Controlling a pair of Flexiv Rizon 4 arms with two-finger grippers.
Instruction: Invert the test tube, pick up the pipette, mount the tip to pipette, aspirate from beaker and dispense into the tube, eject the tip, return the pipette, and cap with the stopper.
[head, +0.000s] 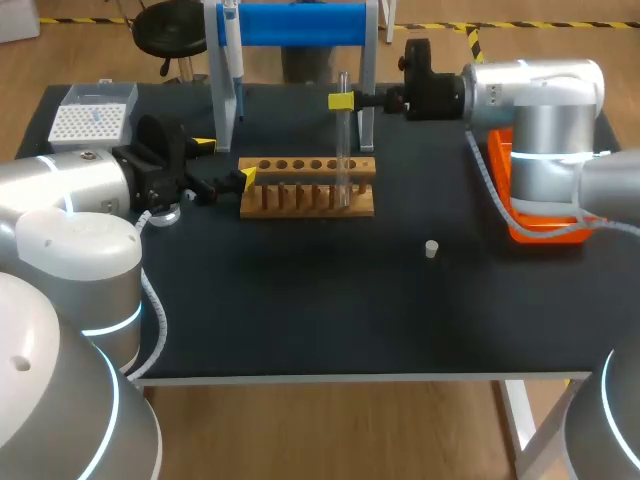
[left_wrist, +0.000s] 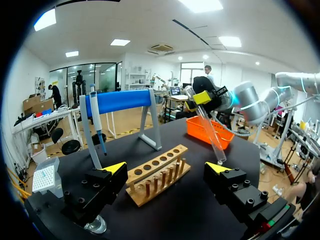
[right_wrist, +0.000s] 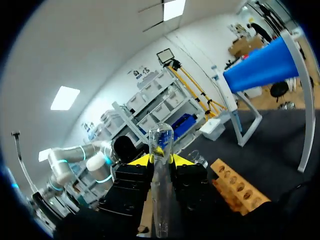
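Note:
A clear test tube (head: 343, 150) stands nearly upright over the right holes of the wooden rack (head: 300, 190). My right gripper (head: 342, 101) is shut on its upper part. In the right wrist view the tube (right_wrist: 161, 190) runs between the yellow fingertips (right_wrist: 142, 160), rounded end away from the wrist. My left gripper (head: 225, 160) is open, left of the rack, holding nothing. In its own view the left gripper (left_wrist: 165, 167) faces the rack (left_wrist: 157, 175) and the tilted tube (left_wrist: 210, 132). The pipette (head: 232, 40) hangs on the blue stand. A small white stopper (head: 431, 249) lies on the mat.
A white tip box (head: 92, 120) sits at the back left corner. A glass beaker (head: 165, 213) stands under my left wrist. An orange tray (head: 540, 228) lies at the right under my right arm. The blue stand (head: 300, 22) rises behind the rack.

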